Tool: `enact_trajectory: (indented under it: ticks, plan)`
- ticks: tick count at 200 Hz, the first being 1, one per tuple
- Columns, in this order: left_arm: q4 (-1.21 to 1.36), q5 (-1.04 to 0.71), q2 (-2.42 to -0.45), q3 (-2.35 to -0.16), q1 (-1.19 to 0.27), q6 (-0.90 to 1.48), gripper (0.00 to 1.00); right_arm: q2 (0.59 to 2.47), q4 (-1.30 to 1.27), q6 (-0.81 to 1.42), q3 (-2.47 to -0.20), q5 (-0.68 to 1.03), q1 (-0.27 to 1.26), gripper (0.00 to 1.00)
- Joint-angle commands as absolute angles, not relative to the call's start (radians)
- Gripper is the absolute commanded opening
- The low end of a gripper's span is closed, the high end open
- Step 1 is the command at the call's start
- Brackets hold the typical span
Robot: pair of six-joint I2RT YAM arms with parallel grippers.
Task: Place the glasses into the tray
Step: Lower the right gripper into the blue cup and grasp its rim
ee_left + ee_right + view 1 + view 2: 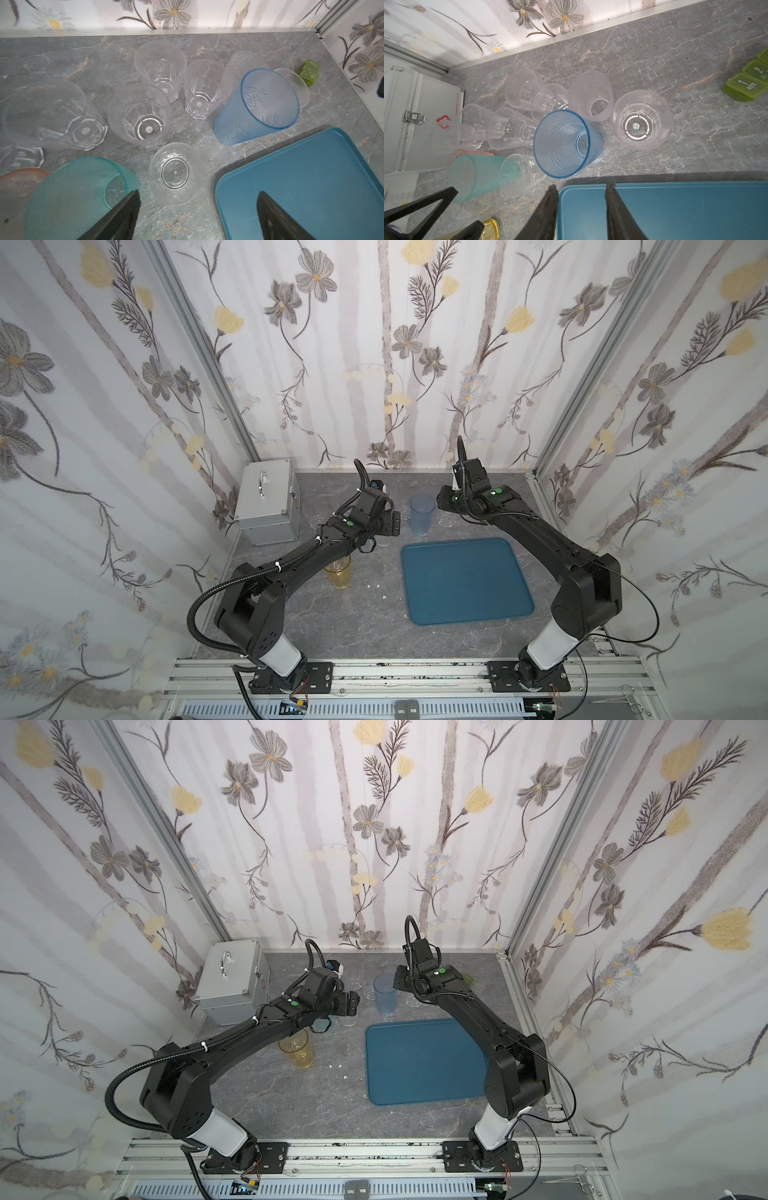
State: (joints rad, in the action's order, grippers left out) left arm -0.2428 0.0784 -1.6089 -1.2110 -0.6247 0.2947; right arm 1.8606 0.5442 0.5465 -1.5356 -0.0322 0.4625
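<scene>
Left claw (197,218) wide, right claw (581,207) narrower, both empty; rippled blue tumbler (562,143) beside smooth round-cornered tray (675,207).

Grey marble-look counter (332,626), pretty crowded at the back; flat teal-blue plastic tray (465,605) with rounded corners sits right of centre; tall blue ribbed plastic tumbler (422,514) stands upright just behind the tray's far edge; tall yellow plastic tumbler (338,576) stands alone, left of the tray; a bunch of short clear faceted tumblers (141,116) cluster upright near the back wall, with a teal dimpled tumbler (68,197) and a pink-rimmed tumbler (18,180) beside them; silver metal case with a handle (266,506) in the back left corner; small green pill box (749,83) back right; a few white specks (384,597) on the bare stone.
</scene>
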Motion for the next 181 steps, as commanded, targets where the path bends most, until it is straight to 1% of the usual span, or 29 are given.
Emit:
enact_trajectory:
  ticks: [1,56,88,144,181]
  plan:
    - [-0.224,0.087,-1.635,-1.236,-0.642,0.305,0.91,1.901,0.567,0.516,-1.578,-0.002,0.456,0.39]
    - [-0.211,0.107,-1.678,-1.254,-0.67,0.305,0.91,2.017,0.571,0.5,-1.65,0.062,0.456,0.36]
    - [-0.206,0.116,-1.68,-1.244,-0.676,0.305,0.91,2.059,0.571,0.491,-1.666,0.071,0.455,0.32]
    - [-0.201,0.123,-1.666,-1.229,-0.677,0.305,0.91,2.108,0.57,0.466,-1.675,0.0,0.456,0.25]
    - [-0.196,0.126,-1.663,-1.223,-0.678,0.307,0.91,2.132,0.57,0.448,-1.684,-0.045,0.46,0.17]
